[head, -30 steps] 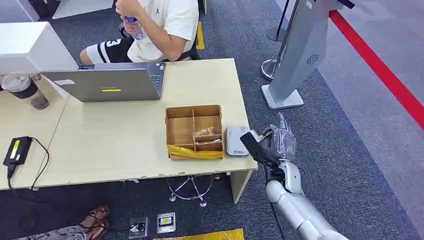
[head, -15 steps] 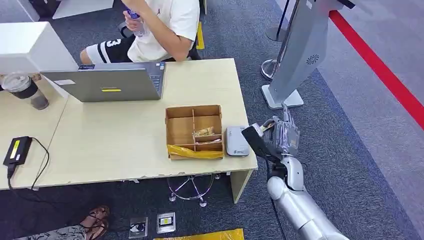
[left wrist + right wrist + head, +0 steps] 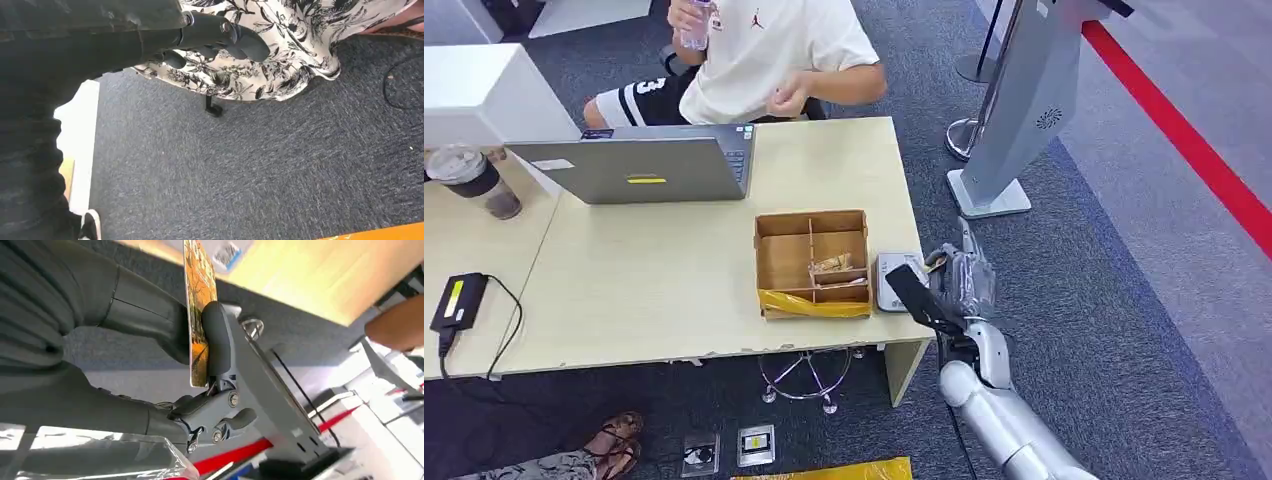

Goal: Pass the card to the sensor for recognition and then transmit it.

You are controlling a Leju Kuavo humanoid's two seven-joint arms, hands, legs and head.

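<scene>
My right hand [image 3: 957, 282] hovers just off the table's right end, beside the white card sensor [image 3: 894, 282] lying on the tabletop. It pinches a thin card [image 3: 199, 310] with an orange and yellow picture between the thumb and a finger, seen at a slant in the right wrist view; in the head view the card [image 3: 936, 264] is only a small sliver at the fingers. The sensor [image 3: 225, 251] appears past the card's far edge. My left hand [image 3: 210, 37] hangs low with its dark fingers stretched out and nothing in them.
A partitioned cardboard box [image 3: 812, 262] with yellow tape stands left of the sensor. A laptop [image 3: 639, 165] sits farther back, and a person [image 3: 764, 55] with a bottle sits behind the table [image 3: 654, 280]. A grey kiosk [image 3: 1014, 120] stands to the right on the carpet.
My right hand with the card has moved left toward the sensor, closing the gap. The person has raised the bottle and shifted an arm.
</scene>
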